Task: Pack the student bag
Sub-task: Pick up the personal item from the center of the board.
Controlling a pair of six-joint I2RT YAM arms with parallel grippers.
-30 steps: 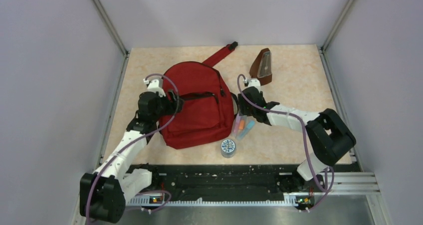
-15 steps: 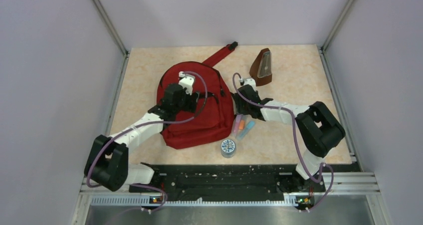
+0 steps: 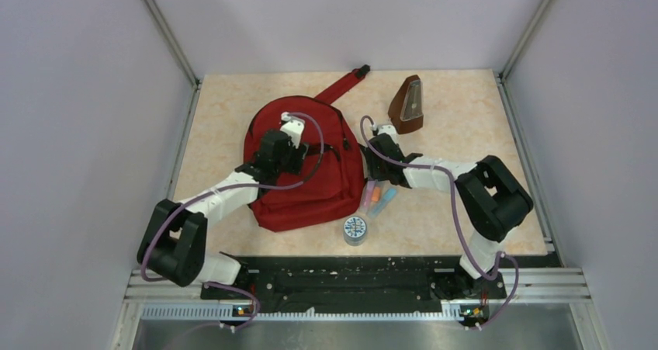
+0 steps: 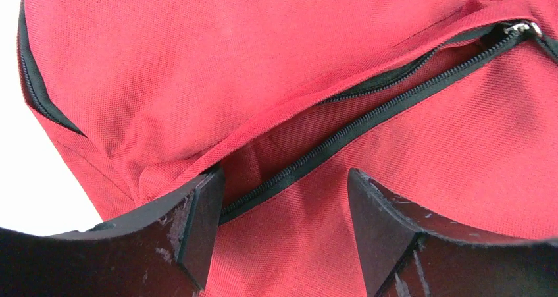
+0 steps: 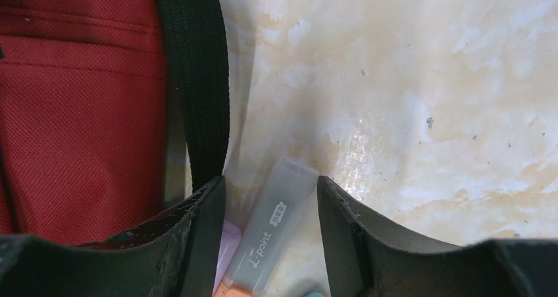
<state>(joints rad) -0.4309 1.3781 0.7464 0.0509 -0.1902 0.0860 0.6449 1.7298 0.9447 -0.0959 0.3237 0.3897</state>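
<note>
On the table (image 3: 465, 133) lies one red bag (image 3: 310, 195), the left gripper (image 4: 283, 185) spread empty over its zipper (image 4: 368, 119). The right gripper (image 5: 270, 188), spread too and gripping nothing, straddles one of three markers (image 3: 377, 197); one tin (image 3: 354, 230) and one metronome (image 3: 407, 104) sit nearby.

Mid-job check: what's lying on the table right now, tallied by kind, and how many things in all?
red backpack: 1
highlighters: 3
metronome: 1
round tin: 1
Total: 6
</note>
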